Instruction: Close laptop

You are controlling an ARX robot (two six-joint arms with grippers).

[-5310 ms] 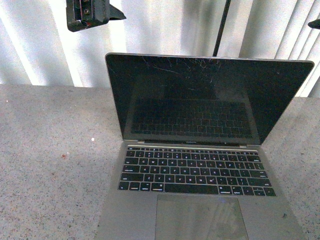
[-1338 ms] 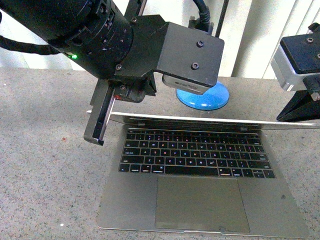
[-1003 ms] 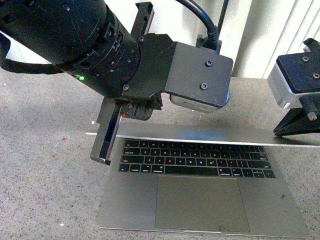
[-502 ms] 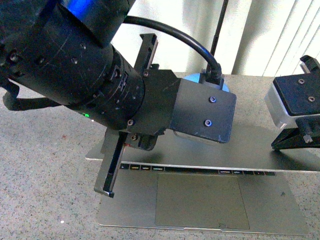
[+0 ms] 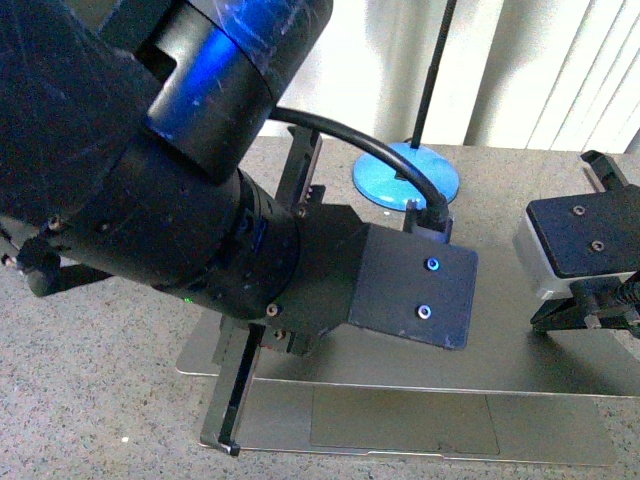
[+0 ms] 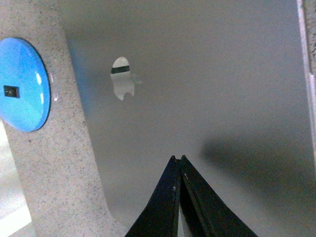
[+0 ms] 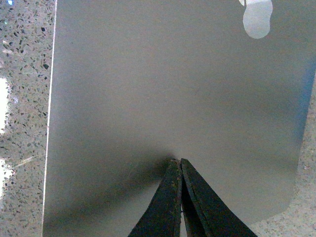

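Laptop [image 5: 400,435] is sitting flat on the speckled counter [image 5: 90,400], right in front of the robot. The lid [image 6: 197,89] is lying almost all the way down. Only a strip of trackpad and palm rest is peeking out along the near edge, so I'm guessing the close is nearly done but not quite seated.

Both arms are hanging over the lid's back, one toward each side. That makes sense to me: two spread contact points are pushing it down evenly instead of twisting the hinge.

The left gripper [image 6: 177,160] is pinching its fingers tight together, carrying nothing. The right gripper [image 7: 177,162] is doing the same. Seems deliberate, since closed fingers are acting like one blunt poker for pressing instead of grabbing.

The right tip's shadow is meeting it on the metal, so it's probably touching. I can't tell with the left one.

A blue disc [image 6: 19,84] is sitting on the counter just behind the laptop, apart from it and not interfering.
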